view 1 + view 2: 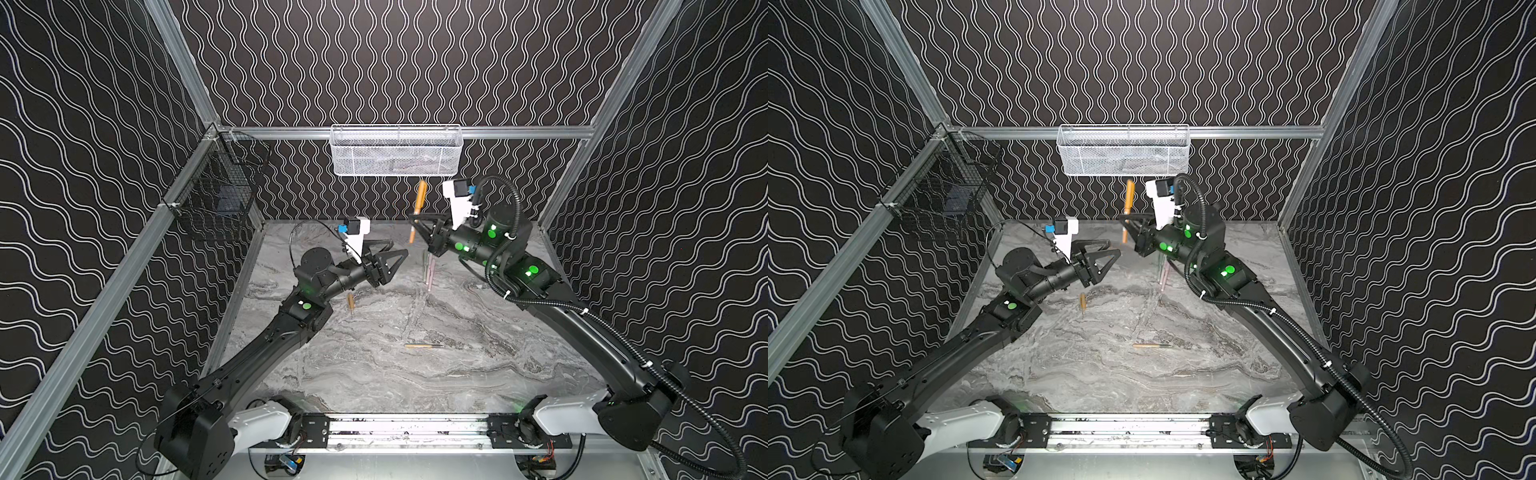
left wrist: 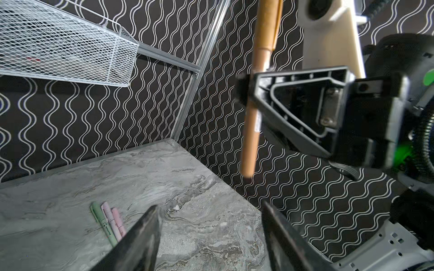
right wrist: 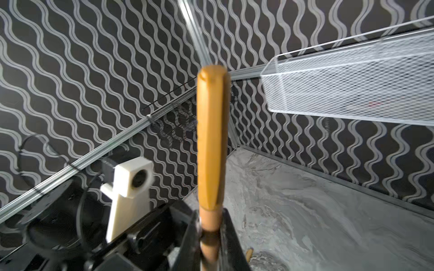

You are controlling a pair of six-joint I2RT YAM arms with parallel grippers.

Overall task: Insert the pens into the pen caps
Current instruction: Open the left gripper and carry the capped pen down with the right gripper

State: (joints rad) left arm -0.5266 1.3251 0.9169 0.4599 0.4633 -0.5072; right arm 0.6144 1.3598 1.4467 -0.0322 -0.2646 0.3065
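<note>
My right gripper (image 1: 415, 219) (image 3: 211, 225) is shut on a tan-brown pen (image 1: 412, 235) (image 2: 250, 145), held upright above the back of the table. A tan-brown pen cap (image 1: 422, 193) (image 3: 210, 140) sits on the pen's upper end. My left gripper (image 1: 400, 246) (image 2: 210, 208) is open and empty, just left of and below the held pen, not touching it. Another tan cap (image 1: 351, 301) (image 1: 1083, 301) lies on the table under the left arm. A bare tan pen (image 1: 424, 345) (image 1: 1152, 345) lies mid-table.
One green pen (image 2: 103, 220) and two pink pens (image 2: 116, 219) lie side by side on the marble table (image 1: 374, 374), below the right gripper. A white mesh basket (image 1: 395, 149) hangs on the back wall. A black wire basket (image 1: 220, 195) hangs at the left.
</note>
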